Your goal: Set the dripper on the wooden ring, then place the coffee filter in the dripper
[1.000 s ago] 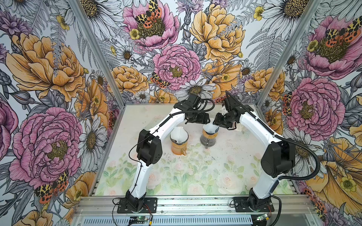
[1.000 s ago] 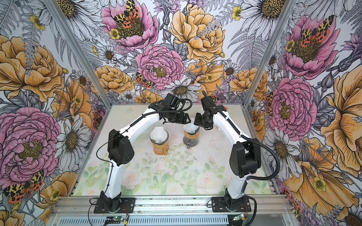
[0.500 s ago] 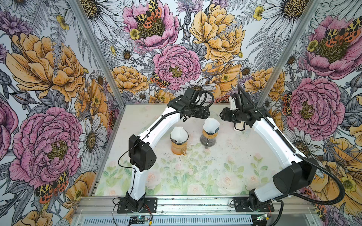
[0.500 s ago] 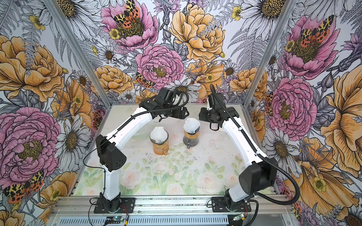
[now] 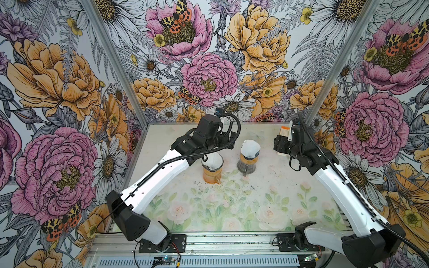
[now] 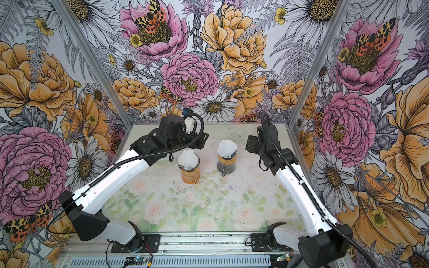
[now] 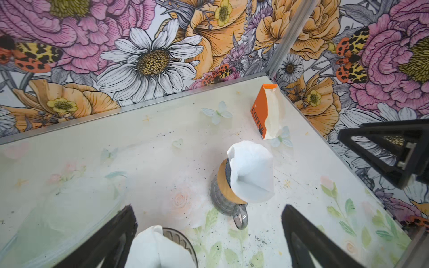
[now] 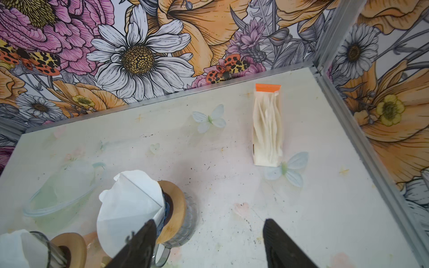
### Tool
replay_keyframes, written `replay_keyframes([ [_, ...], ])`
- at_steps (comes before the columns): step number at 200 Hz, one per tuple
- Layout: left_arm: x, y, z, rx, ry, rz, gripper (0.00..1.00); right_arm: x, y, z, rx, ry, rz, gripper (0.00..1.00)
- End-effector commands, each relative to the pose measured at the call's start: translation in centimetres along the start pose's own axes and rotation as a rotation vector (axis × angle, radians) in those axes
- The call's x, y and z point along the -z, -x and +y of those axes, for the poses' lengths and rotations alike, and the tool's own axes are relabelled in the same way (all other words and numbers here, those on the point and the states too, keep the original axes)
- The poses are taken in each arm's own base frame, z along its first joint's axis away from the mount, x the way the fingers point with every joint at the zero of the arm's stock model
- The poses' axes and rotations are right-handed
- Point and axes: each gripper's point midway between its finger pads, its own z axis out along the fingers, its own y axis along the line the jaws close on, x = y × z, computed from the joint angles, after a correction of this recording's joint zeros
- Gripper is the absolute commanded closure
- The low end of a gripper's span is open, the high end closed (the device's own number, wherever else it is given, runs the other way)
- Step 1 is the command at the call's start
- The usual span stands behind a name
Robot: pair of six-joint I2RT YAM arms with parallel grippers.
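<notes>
At the back of the tabletop [image 5: 232, 208], much is only half seen. My left wrist covers part of the orange dripper [image 5: 210, 174] in a top view, and its own filter [image 7: 157, 250] is cut off by the frame edge in the left wrist view. The filter box [image 7: 267, 113] in the far corner is mostly hidden behind my right arm from above. In the right wrist view one finger overlaps the coffee filter [image 8: 127, 204], so that view cannot tell touch from gap.

In both top views the coffee filter [image 5: 249, 147] sits in the grey dripper [image 5: 247, 162], its white paper rising above the rim, between my two claws and apart from each. My left claw [image 7: 206, 208] is spread wide and holds nothing. My right claw [image 8: 210, 221] is also parted and empty.
</notes>
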Motion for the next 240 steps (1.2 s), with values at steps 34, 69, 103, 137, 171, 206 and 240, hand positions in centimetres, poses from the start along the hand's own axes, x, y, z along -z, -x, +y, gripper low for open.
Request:
replay_keyframes([
  [34, 4.1, -4.5, 8.2, 0.078, 0.226, -0.169, 0.01, 0.1, -0.8, -3.7, -0.032, -0.138, -0.062, 0.0],
  [69, 6.5, -8.9, 14.0, 0.194, 0.375, -0.232, 0.01, -1.1, -2.5, -6.9, -0.076, -0.244, -0.072, 0.0],
  [103, 8.4, -11.7, 18.1, 0.264, 0.48, -0.319, 0.01, -2.4, -4.3, -10.1, -0.149, -0.328, -0.106, 0.0],
  [137, 9.7, -13.1, 21.2, 0.287, 0.583, -0.345, 0.01, -3.4, -5.9, -12.0, -0.204, -0.366, -0.128, 0.01],
  [171, 9.3, -13.8, 22.7, 0.208, 0.643, -0.353, 0.01, -4.2, -6.8, -12.8, -0.219, -0.384, -0.166, 0.0],
  [206, 8.2, -14.2, 24.0, 0.162, 0.678, -0.391, 0.01, -4.9, -6.9, -13.0, -0.198, -0.376, -0.225, 0.01],
  [240, 7.3, -14.9, 24.8, 0.15, 0.69, -0.422, 0.01, -6.1, -6.6, -11.6, -0.135, -0.269, -0.333, 0.01],
])
